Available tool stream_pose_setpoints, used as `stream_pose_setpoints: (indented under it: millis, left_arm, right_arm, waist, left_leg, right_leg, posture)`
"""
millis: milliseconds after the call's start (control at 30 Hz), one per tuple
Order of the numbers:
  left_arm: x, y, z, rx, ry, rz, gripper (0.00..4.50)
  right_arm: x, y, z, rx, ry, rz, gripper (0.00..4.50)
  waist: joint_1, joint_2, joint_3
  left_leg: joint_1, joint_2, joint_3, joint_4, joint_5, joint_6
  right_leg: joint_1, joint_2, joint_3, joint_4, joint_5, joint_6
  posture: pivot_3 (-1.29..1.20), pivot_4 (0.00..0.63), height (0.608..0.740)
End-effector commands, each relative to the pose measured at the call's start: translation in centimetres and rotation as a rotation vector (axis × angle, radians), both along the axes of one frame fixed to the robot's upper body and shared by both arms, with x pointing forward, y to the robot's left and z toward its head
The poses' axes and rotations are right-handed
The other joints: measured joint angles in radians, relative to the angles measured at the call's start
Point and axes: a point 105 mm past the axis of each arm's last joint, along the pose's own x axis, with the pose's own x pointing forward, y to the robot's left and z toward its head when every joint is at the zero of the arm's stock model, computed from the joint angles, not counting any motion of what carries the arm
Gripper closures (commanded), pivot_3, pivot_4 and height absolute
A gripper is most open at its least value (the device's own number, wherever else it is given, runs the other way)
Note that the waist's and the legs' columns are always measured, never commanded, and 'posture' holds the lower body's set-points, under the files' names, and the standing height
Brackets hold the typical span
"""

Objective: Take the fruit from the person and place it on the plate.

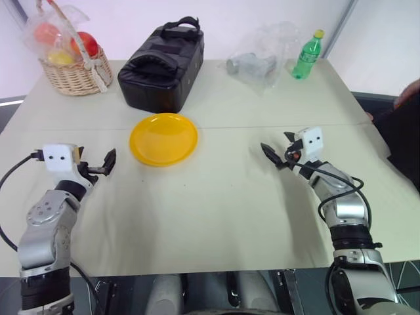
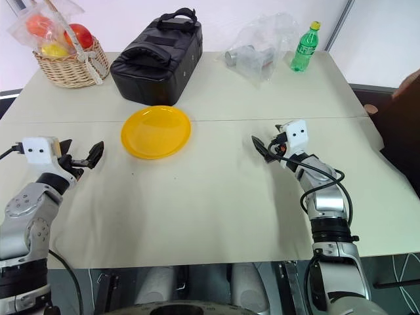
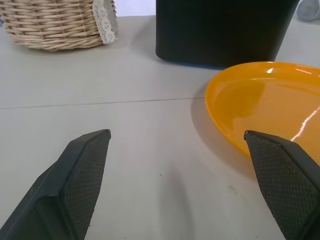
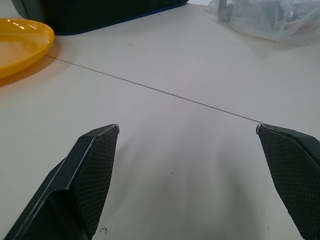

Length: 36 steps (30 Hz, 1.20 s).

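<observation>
Both the left gripper (image 1: 108,162) and right gripper (image 1: 279,152) are spread wide; reach right toward the person (image 1: 407,95), keep the plate (image 1: 163,138) clear

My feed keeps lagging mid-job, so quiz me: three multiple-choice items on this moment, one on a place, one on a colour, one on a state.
1. Where is the plate?
A. in front of the black bag
B. beside the green bottle
C. inside the wicker basket

2. What colour is the bottle's cap?
A. red
B. yellow
C. white

3. How do the jaws of the left gripper and the right gripper stand?
A. both open, holding nothing
B. both shut
C. right shut on a fruit

Answers: 1 A, the plate lies on the table just nearer the robot than the bag. 2 B, the cap is yellow. 3 A, both wrist views show bare table between spread jaws.
</observation>
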Motion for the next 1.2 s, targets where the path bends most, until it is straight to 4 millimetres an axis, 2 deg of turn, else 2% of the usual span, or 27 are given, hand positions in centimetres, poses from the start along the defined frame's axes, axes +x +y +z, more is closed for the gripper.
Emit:
stream_pose_setpoints:
  millis: [33,1200]
  left_arm:
    - [-0.22,-0.09,1.52,0.017,-0.065,-0.006,0.02]
    - [-0.23,0.43,1.21,0.037,-0.057,0.018,0.02]
  right_arm:
    - [-0.02,-0.07,1.37,-0.006,-0.051,0.002,0.00]
    - [0.48,0.54,1.56,-0.012,-0.055,0.023,0.00]
  waist:
    - [0.000,0.000,0.000]
    - [0.000,0.000,0.000]
  left_leg:
    - [0.000,0.000,0.000,0.000,0.000,0.000]
    - [0.000,0.000,0.000,0.000,0.000,0.000]
  right_leg:
    - [0.000,0.000,0.000,0.000,0.000,0.000]
    - [0.000,0.000,0.000,0.000,0.000,0.000]
  posture:
    - [0.00,0.150,0.740]
    - [0.00,0.150,0.740]
